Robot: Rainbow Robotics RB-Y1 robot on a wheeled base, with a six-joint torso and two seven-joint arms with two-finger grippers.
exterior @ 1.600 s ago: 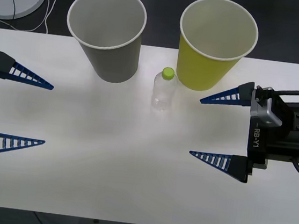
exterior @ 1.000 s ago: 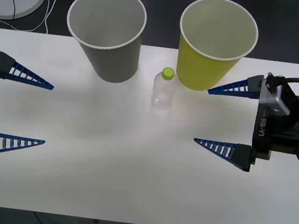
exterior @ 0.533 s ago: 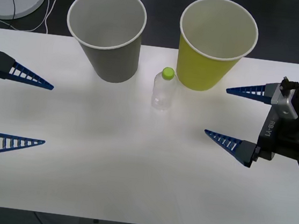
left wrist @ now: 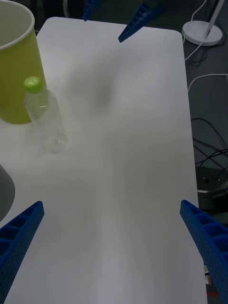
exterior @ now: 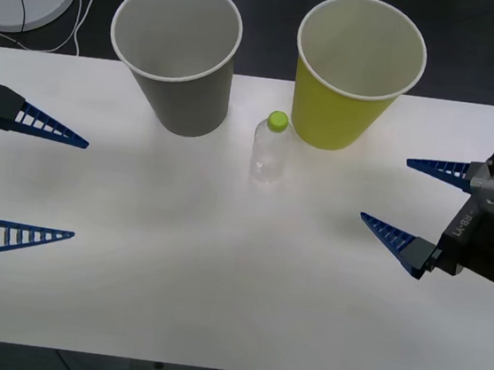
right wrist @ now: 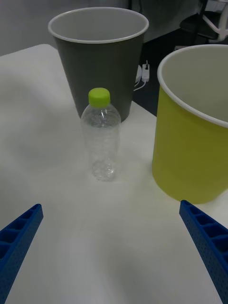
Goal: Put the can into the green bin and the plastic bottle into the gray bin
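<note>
Nearest the robot, the left gripper is held at the left edge of the white tabletop, fingers spread wide and holding nothing; it is judged to be parked clear of the work. The right gripper is held at the right side, well apart from everything, fingers likewise spread wide and empty, pointed toward the middle of the tabletop, a pose judged suited to a sideways approach. A marking, "RB-Y1", is made out on its wrist housing. Farther in, the plastic bottle is stood upright with its yellow-green cap on, between the two bins and just beside the green bin; no label is seen on it. At the far edge the gray bin and the green bin are set upright, mouths open, so things can be dropped in from above. No can is seen on the tabletop.
</note>
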